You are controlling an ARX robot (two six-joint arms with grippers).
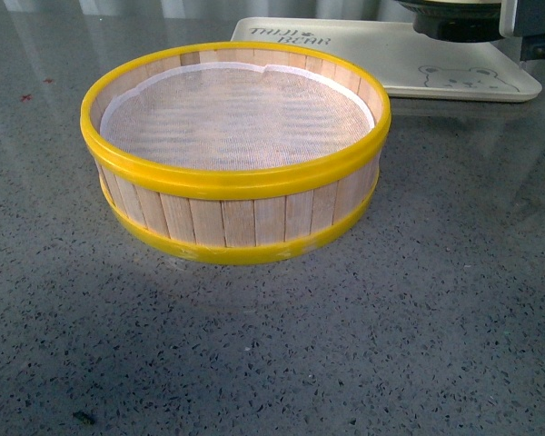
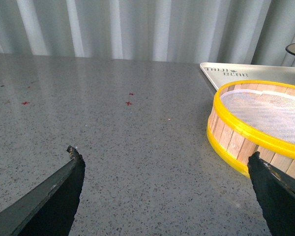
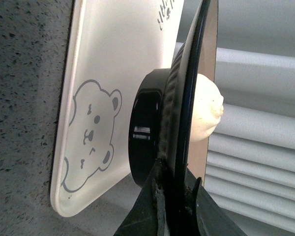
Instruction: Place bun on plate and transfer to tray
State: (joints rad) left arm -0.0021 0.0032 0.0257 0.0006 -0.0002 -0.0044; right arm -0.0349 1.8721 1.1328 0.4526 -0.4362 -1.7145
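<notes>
My right gripper (image 3: 173, 183) is shut on the black rim of the plate (image 3: 187, 98). The cream-white bun (image 3: 207, 109) sits on the plate's beige inside. The plate's black foot (image 3: 145, 130) hangs above the cream tray (image 3: 113, 59) with the bear drawing. In the front view the plate's underside (image 1: 454, 20) shows at the top right, above the tray (image 1: 409, 59); the bun is hidden there. My left gripper (image 2: 164, 164) is open and empty, low over the grey table, beside the steamer basket.
A wooden steamer basket (image 1: 236, 150) with yellow rims and a white cloth liner stands mid-table in front of the tray; it also shows in the left wrist view (image 2: 260, 125). Grey speckled tabletop (image 1: 254, 363) lies around it. A corrugated wall stands behind.
</notes>
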